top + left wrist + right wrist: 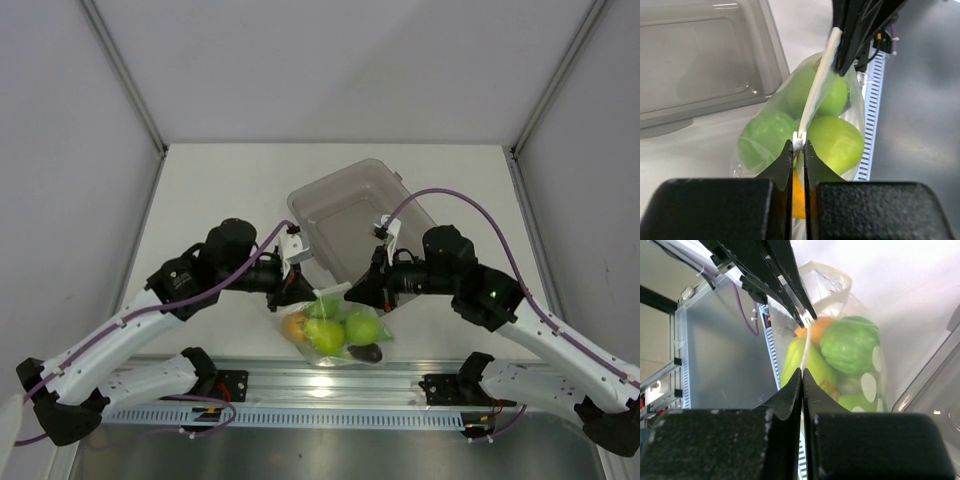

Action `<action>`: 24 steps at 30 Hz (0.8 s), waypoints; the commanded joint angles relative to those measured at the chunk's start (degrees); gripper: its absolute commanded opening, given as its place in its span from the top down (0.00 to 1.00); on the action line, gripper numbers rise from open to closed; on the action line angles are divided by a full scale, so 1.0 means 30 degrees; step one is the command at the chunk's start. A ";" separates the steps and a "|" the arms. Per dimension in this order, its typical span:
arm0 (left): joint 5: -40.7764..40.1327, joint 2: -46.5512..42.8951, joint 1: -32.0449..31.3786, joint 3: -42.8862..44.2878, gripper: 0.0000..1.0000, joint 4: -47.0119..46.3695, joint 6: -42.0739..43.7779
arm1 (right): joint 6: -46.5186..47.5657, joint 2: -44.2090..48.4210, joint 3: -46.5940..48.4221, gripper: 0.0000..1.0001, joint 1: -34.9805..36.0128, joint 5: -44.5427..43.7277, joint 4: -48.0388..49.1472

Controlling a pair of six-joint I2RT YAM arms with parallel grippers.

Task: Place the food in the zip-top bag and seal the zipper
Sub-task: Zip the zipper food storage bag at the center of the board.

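Grey bin (345, 212) just behind zip-top bag (331, 294) of food (362, 327)

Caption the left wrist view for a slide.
Left tool and right tool pinch the zipper of the food-filled zip-top bag.

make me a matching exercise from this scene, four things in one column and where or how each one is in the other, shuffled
Things:
1. bin
2. orange citrus
3. eggplant
4. left gripper

Places or states:
a. shut on the zipper
b. inside the zip-top bag, on the left arm's side
c. grey and see-through, beyond the bag from the arm bases
d. dark, inside the bag, at its edge nearest the arm bases

Pairs: 1-c, 2-b, 3-d, 4-a
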State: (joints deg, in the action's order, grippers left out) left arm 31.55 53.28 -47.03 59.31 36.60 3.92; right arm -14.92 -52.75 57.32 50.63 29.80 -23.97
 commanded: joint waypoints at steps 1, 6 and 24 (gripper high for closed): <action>-0.2926 -0.0764 0.0382 0.0151 0.99 0.1392 0.0011 | -0.1266 0.0855 -0.0909 1.00 -0.0266 0.0057 0.1395; -0.4390 -0.1703 0.0646 0.0474 0.99 0.2329 -0.0018 | -0.1414 0.1031 -0.1586 1.00 -0.0266 -0.0440 0.1514; -0.1174 -0.2611 0.0909 -0.0492 0.99 0.2478 0.0567 | 0.2534 -0.3155 0.3884 0.17 0.0673 -0.2172 -0.4403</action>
State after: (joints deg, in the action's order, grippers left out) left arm 22.81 46.52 -44.49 57.36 46.52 4.56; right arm -13.80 -59.77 61.95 52.88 25.23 -32.08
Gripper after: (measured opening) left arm 0.036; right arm 0.800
